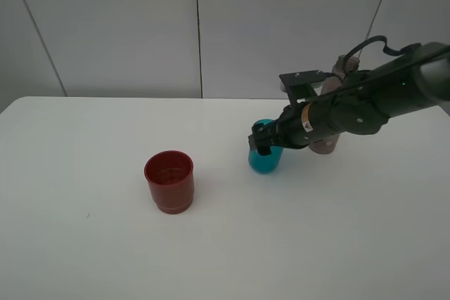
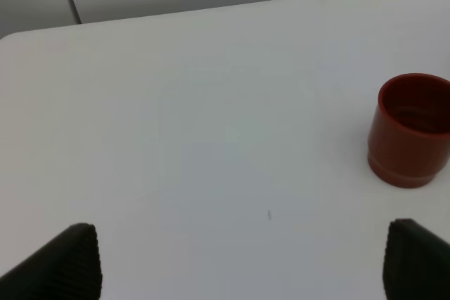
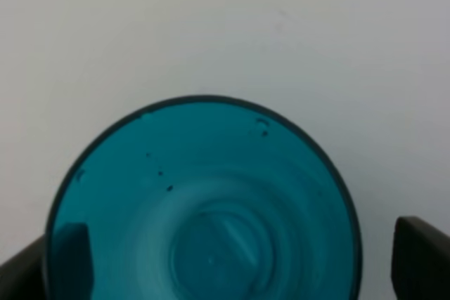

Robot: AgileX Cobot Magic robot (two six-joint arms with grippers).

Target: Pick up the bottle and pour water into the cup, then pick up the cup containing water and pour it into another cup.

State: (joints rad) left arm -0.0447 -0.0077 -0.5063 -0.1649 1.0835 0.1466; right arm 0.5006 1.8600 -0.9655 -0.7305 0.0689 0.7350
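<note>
Evidently I was on the second pour: my right gripper (image 1: 263, 142) had its fingers straddling the teal cup (image 1: 265, 159) on the worktop (image 1: 84, 258), unclosed, needing to clamp and carry it to the red cup (image 1: 169, 180).

No legible text, brand, number or sign is showing in any view. A small yellow-and-white label (image 1: 306, 117) is sitting on the right arm (image 1: 365, 100) near its wrist, but its markings are appearing too small and blurred to read. The teal cup (image 3: 204, 209), the red cup (image 2: 411, 131), the bottle (image 1: 330, 138) and the worktop (image 1: 84, 244) are presenting plain, unmarked surfaces.
</note>
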